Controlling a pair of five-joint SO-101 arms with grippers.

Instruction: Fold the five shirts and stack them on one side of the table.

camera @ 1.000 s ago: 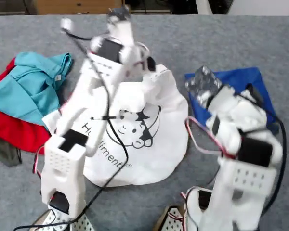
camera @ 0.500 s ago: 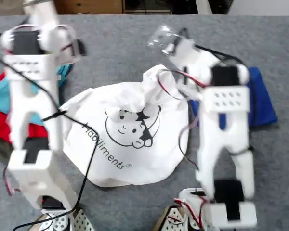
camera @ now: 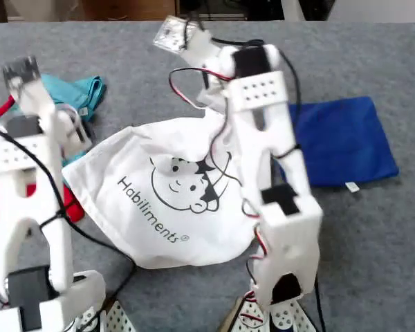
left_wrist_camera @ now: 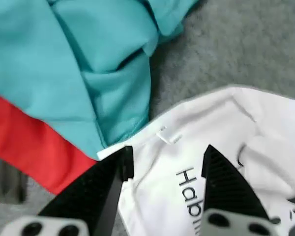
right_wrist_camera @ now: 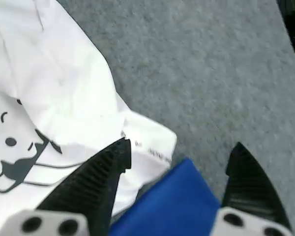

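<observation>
**A:** What takes up the most room?

**B:** The grey counter (camera: 373,76). In its middle lies the white shirt (camera: 194,235), spread out and unfolded with its print facing up.

**A:** And the arms?

**B:** The right arm (camera: 263,138) rises from its base at the near edge. It leans across the white shirt's edge on its own side and stretches towards the far side, with its tip held high. The left arm (camera: 28,180) stands nearly upright from its base at the near edge, and its tip is over the heap of coloured cloth.

**A:** How do the jaws stand?

**B:** The right jaws are spread wide and grasp nothing. Below them a corner of the white shirt meets the blue one. The left jaws are also parted and hold nothing, and the white shirt's hem lies in the gap between them. I cannot tell whether either pair touches the cloth.

**A:** Where are the other shirts?

**B:** The blue shirt (camera: 339,142) is folded into a flat rectangle just beside the white one, on the right arm's side. The teal shirt (camera: 83,90) is crumpled on the left arm's side. It lies on top of the red shirt (left_wrist_camera: 29,142), and its edge is right against the white hem.

**A:** Anything smaller?

**B:** A bit of dark cloth (left_wrist_camera: 5,182) shows beside the red shirt.
</observation>
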